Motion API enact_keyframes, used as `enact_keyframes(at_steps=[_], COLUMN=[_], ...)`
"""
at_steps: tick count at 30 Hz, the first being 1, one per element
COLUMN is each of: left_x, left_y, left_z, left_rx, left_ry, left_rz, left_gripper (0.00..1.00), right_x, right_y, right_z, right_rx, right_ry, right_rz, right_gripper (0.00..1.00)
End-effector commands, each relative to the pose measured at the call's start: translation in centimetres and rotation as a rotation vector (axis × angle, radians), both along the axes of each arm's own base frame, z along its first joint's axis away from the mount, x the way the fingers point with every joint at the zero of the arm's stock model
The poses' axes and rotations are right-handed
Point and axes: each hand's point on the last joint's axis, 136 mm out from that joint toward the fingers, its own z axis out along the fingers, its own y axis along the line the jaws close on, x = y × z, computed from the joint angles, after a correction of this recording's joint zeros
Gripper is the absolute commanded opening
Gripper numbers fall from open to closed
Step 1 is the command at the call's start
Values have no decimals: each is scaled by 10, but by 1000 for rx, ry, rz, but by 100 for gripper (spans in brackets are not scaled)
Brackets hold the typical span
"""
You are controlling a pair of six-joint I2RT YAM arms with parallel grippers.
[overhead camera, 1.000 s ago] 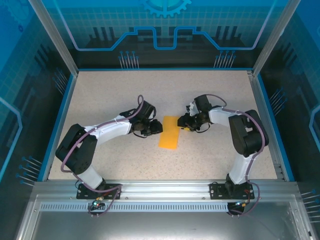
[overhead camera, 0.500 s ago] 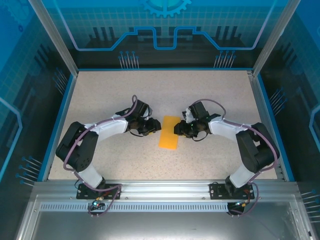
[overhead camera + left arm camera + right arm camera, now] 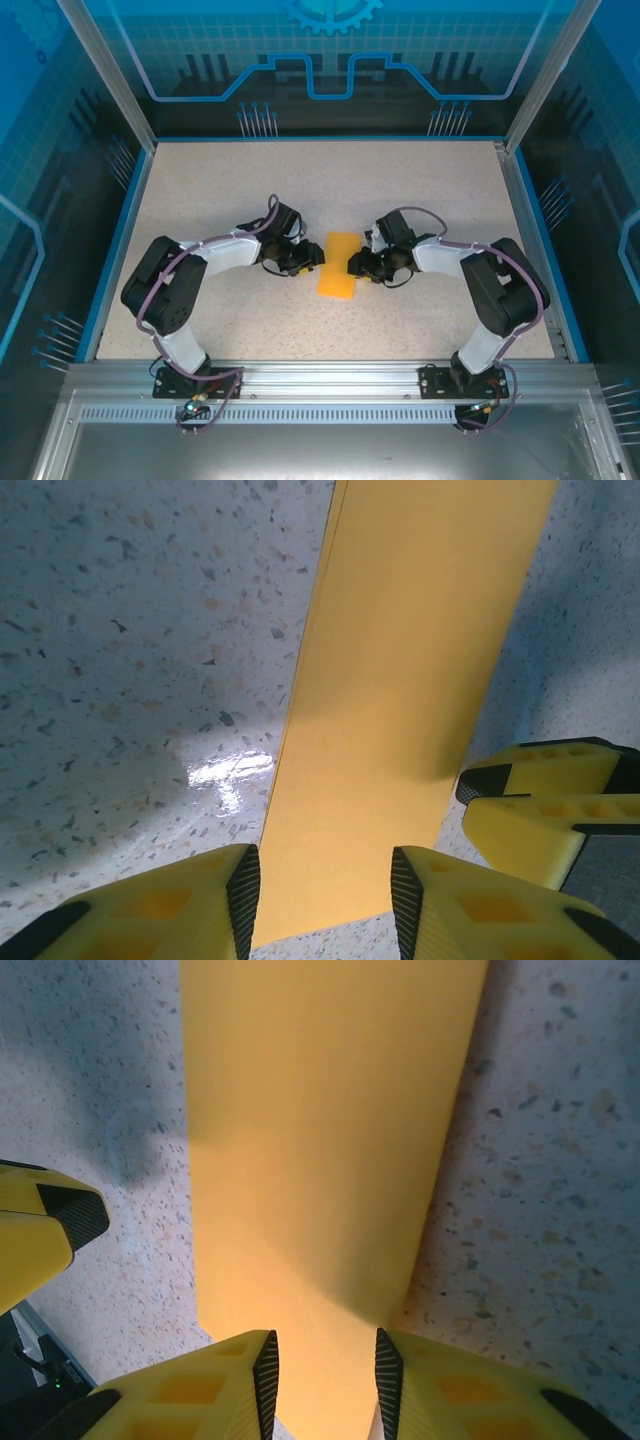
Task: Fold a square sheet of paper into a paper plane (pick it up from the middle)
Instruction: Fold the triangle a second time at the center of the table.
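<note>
Orange-yellow sheet of paper point(image 3: 338, 266), folded to a long narrow strip, is lying flat on the speckled worktop point(image 3: 420, 190), approx. mid-table, btwn the two arms. Left end effector point(image 3: 312, 258) is sitting low just beside the strip's left long edge. Right end effector point(image 3: 354, 265) is sitting just beside the right edge, opp. it.

Left wrist view: left end effector point(image 3: 325, 880) is standing part-open, nothing pinched, w/ the sheet of paper point(image 3: 400, 680) running under the gap. The right arm's yellow fingers point(image 3: 540, 810) are showing at the strip's far edge.

Right wrist view: right end effector point(image 3: 327, 1360) is also standing part-open, not gripping, w/ the sheet of paper point(image 3: 320, 1140) lying flat below the gap.
</note>
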Motion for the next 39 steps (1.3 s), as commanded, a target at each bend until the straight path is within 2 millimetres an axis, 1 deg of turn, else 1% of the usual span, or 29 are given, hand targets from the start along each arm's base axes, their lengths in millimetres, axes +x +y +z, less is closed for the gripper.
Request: enact_keyframes(at_steps=[1,6,13,17,25,34,39], left_x=[3,3,2,3,3,5,6], left_y=[-7,-10,-15,-20,-24,-31,-33], left_z=[4,2,0,-2,-5,-4,-5], left_rx=[-34,-40,-41,-53,-74,-122,-128], left_ry=[12,20,28,32,49,50,56], left_rz=[-12,-25,-39,-43,-46,-46,-41], left_gripper=[44,45,46,46,46,41,41], right_x=[-9,-12,-10,-11,-13,-13,-12], right_y=[3,-3,-7,-6,-8,-9,-9], right_z=[-11,-19,-11,-16,-19,-20,-20], right_rx=[1,-27,-38,-29,-39,-39,-38], right_ry=[35,51,29,46,48,49,48], right_rz=[13,7,-4,-1,-4,-3,-3], right_gripper=[34,33,34,33,33,33,33])
